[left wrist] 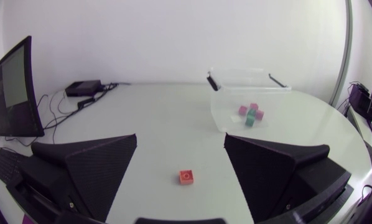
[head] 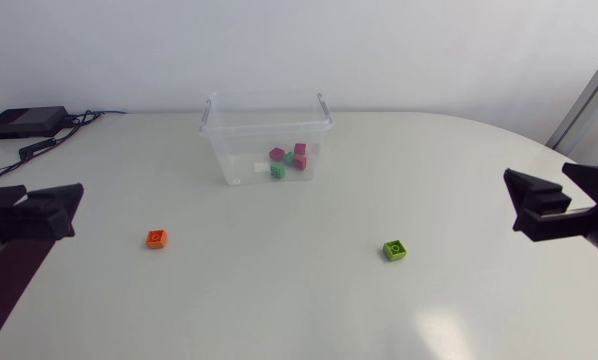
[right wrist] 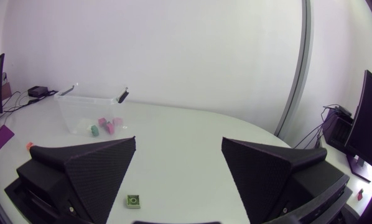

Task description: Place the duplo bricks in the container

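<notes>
The left arm (head: 24, 215) comes in high at its own side of the bench (head: 279, 290), its wedge fingers pointing toward the middle; the right arm (head: 564, 210) mirrors it from the other side, level and well back from the bricks; neither reaches over the container (head: 241, 155).

The left tool (left wrist: 180, 137) stands with its fingers wide apart and nothing between them; the orange brick (left wrist: 186, 177) lies on the bench in the gap below and ahead of it, touched by neither finger. The right tool (right wrist: 178, 139) is likewise spread apart and holds nothing; the green brick (right wrist: 134, 200) sits on the bench near its left finger, clear of it.

The container is a clear plastic box standing upright toward the far side of the bench, between the two arms; several pink and green bricks (head: 289, 160) lie on its floor, clustered to its right half. The two loose bricks rest well apart from each other and from the box; a black box (head: 24, 122) with cables sits at the far left corner.
</notes>
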Robot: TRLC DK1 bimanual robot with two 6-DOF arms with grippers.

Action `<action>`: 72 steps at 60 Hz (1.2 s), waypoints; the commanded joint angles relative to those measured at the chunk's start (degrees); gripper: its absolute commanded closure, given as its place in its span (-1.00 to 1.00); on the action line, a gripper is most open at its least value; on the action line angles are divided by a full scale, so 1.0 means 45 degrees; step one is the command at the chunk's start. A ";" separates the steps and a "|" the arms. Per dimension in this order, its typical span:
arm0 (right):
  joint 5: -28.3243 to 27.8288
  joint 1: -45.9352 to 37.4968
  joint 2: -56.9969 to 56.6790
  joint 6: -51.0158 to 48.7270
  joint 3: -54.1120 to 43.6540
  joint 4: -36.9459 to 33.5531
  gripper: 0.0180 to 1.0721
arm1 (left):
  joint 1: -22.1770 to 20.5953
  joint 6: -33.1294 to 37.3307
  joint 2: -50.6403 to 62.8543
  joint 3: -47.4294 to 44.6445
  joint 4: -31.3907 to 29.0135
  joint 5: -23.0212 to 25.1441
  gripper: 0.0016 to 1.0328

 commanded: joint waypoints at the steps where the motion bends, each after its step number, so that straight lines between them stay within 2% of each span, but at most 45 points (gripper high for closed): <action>1: -0.0056 0.0147 0.1043 0.0354 0.1005 -0.0622 -0.90 | 0.0267 -0.0437 0.1886 0.1756 -0.1200 -0.0117 -0.91; 9: -0.0075 0.0421 0.2644 0.1018 0.2489 -0.2107 -0.90 | 0.0267 -0.0339 0.5031 0.4412 -0.3817 -0.0117 -0.89; 21: -0.0486 0.0616 0.5613 0.1818 0.5204 -0.5525 -0.90 | 0.0092 -0.0378 0.7824 0.6170 -0.5478 0.0410 -0.89; 27: -0.0954 0.0596 0.6492 0.1818 0.6141 -0.6482 -0.90 | 0.0053 -0.0515 0.8976 0.6815 -0.6142 0.0703 -0.89; 35: -0.2029 0.0596 0.7469 0.0861 0.7040 -0.7400 -0.90 | 0.0072 -0.0690 1.0011 0.6932 -0.6025 0.0898 -0.89; 44: -0.2497 0.0616 0.8562 0.0158 0.7430 -0.7985 -0.90 | 0.0072 -0.0827 1.1769 0.7088 -0.5907 0.0898 -0.79; 61: -0.1697 0.1729 1.0496 0.0412 0.6727 -0.7849 -0.90 | -0.0162 -0.1081 1.4523 0.7498 -0.4931 0.0234 -0.76; 72: -0.1306 0.2530 1.1179 0.0744 0.5907 -0.7028 -0.90 | -0.0494 -0.1589 1.6281 0.7947 -0.4482 0.0176 -0.63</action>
